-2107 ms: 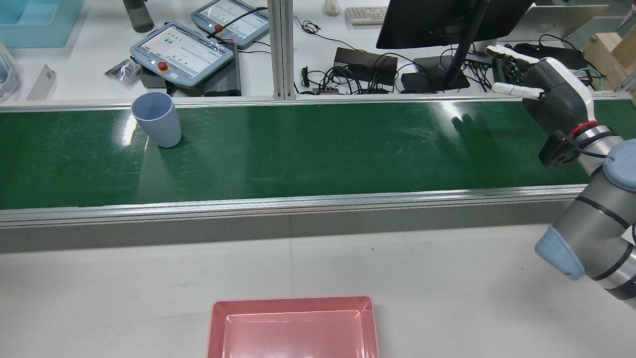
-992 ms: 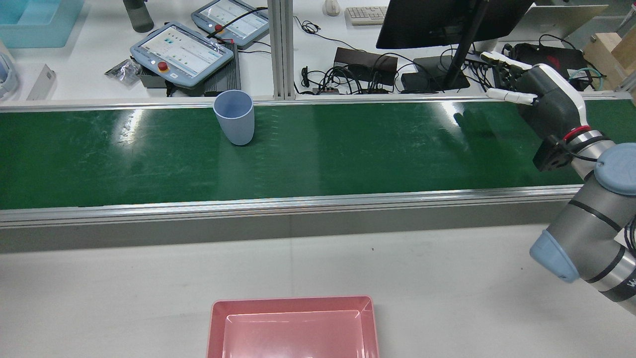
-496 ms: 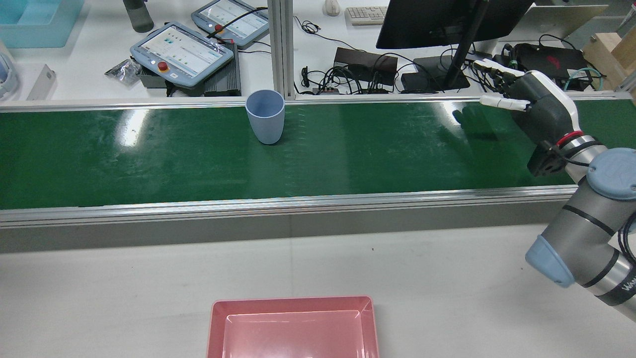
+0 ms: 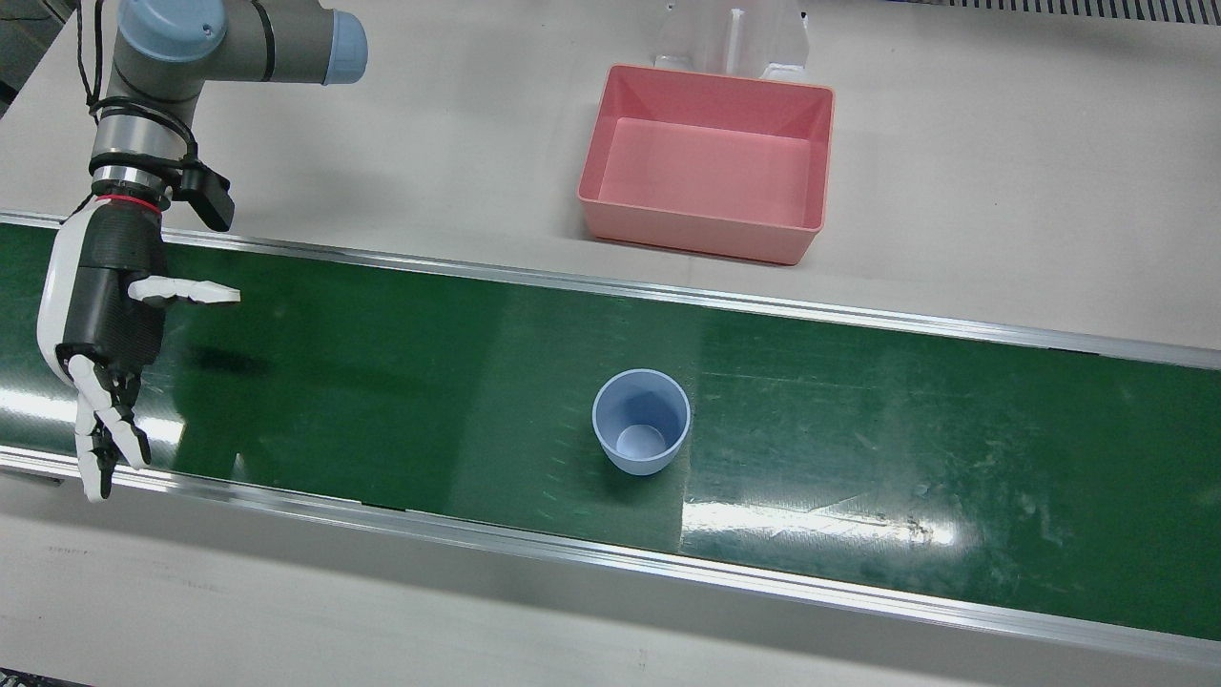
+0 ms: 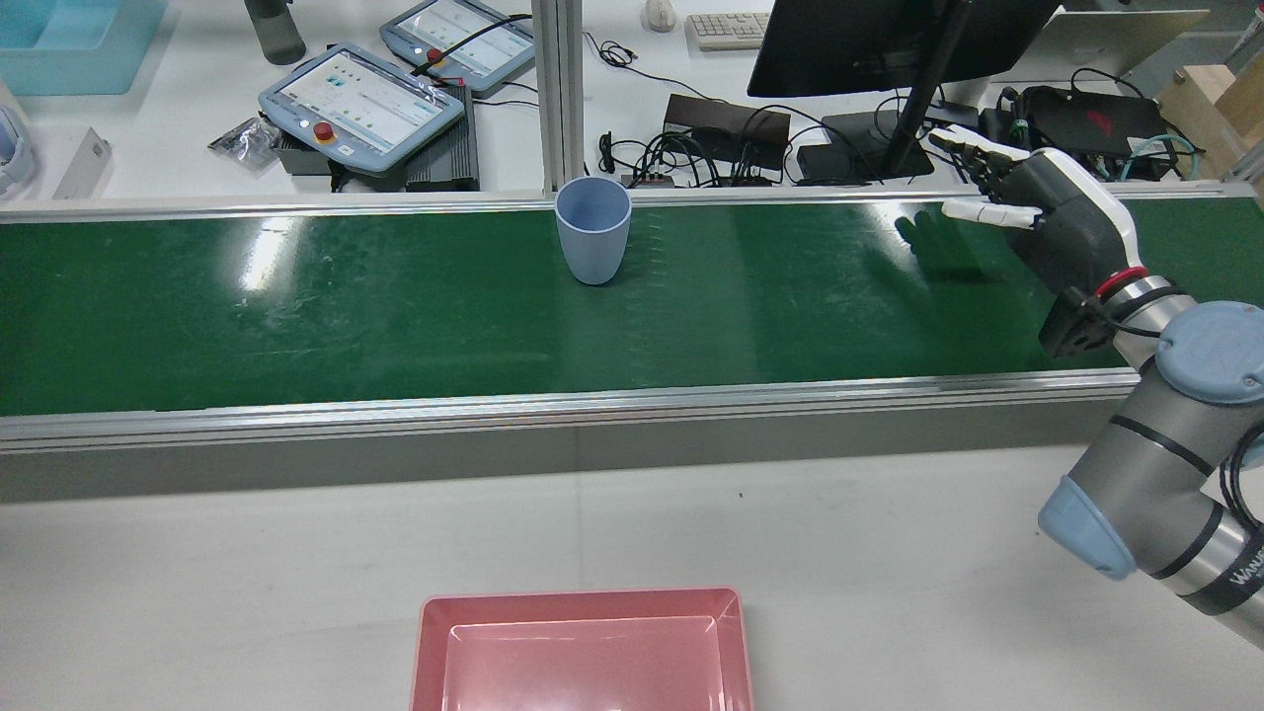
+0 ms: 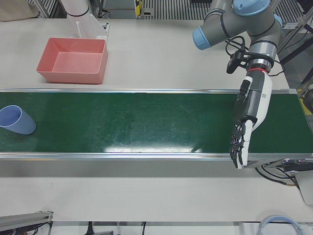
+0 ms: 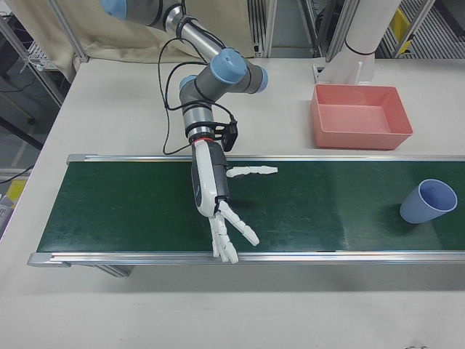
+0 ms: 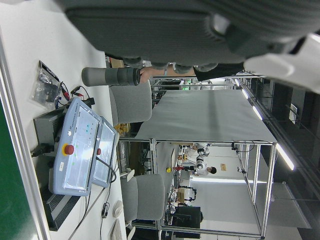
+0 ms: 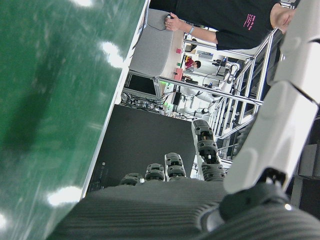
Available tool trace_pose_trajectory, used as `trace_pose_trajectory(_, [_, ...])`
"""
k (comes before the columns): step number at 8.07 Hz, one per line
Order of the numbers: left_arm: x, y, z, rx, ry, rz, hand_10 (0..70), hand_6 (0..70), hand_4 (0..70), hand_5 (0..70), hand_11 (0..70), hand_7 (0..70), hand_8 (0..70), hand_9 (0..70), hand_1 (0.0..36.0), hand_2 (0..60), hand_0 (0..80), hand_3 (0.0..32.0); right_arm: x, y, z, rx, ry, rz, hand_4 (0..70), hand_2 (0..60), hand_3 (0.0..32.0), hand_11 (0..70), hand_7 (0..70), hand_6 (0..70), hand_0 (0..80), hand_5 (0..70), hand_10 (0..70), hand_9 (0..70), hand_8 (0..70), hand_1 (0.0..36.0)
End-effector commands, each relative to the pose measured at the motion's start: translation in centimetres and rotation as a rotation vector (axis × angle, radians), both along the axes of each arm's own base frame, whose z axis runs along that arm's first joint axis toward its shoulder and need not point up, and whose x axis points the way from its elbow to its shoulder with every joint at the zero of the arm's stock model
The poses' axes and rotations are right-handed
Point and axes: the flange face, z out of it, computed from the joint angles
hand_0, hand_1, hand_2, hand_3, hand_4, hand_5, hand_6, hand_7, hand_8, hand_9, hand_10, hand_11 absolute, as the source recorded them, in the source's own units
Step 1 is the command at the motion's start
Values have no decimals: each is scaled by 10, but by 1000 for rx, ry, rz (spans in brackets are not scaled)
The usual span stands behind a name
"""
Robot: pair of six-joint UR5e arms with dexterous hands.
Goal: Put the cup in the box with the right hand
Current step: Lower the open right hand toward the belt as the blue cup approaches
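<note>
Front view: a smooth, pale blue tapered cup (image 4: 640,422) stands upright and empty on the glossy green belt (image 4: 858,429), well apart from the right hand (image 4: 100,324), whose white-tipped fingers (image 4: 100,429) are spread and hold nothing, while the shallow rectangular pink box (image 4: 708,162) sits on the pale worktop (image 4: 1002,191) beyond the belt. Left-front view: the left hand (image 6: 248,122) hangs over the belt's end with fingers extended, loosely together and empty, far from the cup (image 6: 15,120).
</note>
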Motion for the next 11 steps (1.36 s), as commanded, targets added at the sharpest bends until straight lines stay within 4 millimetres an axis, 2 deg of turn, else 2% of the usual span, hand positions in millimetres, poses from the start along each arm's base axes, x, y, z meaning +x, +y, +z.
trace_pose_trajectory(1, [0,0,0,0,0,0,0,0,0,0,0,0,0,0,0,0,0,0,-2,3,4,-6,8,-5,38,90,0,17,116,41,465,38,3,63,25,140])
trace_pose_trajectory(11, [0,0,0,0,0,2,0,0,0,0,0,0,0,0,0,0,0,0,-29,14,3,-6,17,-24,31,95,0,15,108,39,463,37,2,59,22,140])
